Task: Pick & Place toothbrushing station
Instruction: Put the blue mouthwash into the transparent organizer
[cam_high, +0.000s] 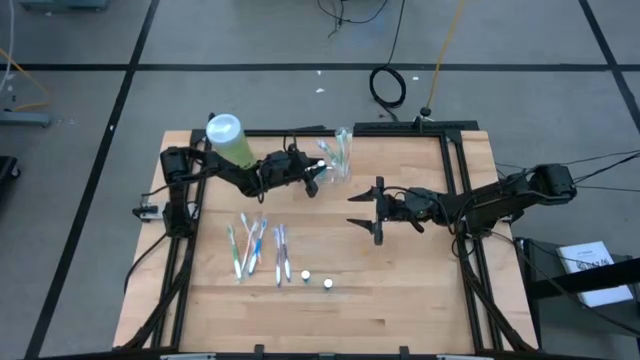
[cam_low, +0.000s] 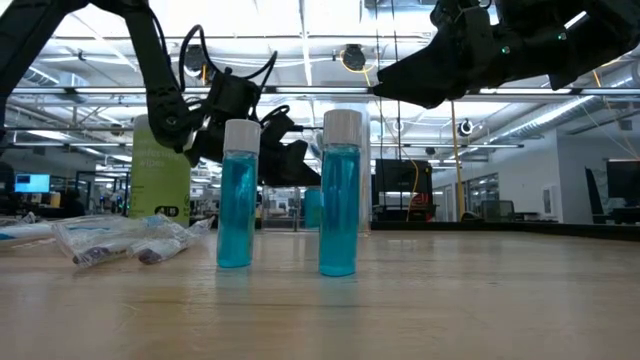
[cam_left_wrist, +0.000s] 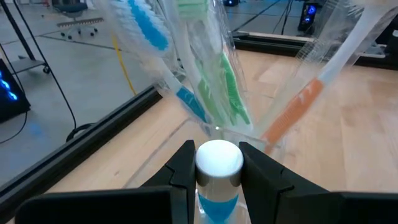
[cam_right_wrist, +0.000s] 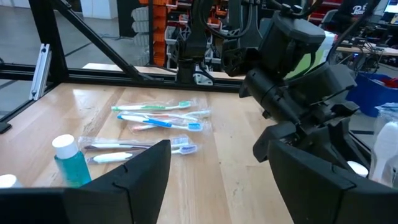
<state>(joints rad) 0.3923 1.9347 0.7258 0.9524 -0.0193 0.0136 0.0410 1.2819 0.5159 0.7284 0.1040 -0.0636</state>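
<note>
Small blue-liquid bottle (cam_left_wrist: 217, 180) clamped by left end effector (cam_left_wrist: 216, 167) beside toothbrushing station (cam_high: 341, 152), worktop rear edge. Right end effector (cam_high: 372, 210) released, mid-worktop.

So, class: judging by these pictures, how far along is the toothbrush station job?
Done: the clear holder already has wrapped toothbrushes standing in it. In hand: the left gripper is shut on a small blue bottle right by the holder. Left: more toothbrushes and two bottles lie on the table; the right gripper hovers open, empty.
</note>
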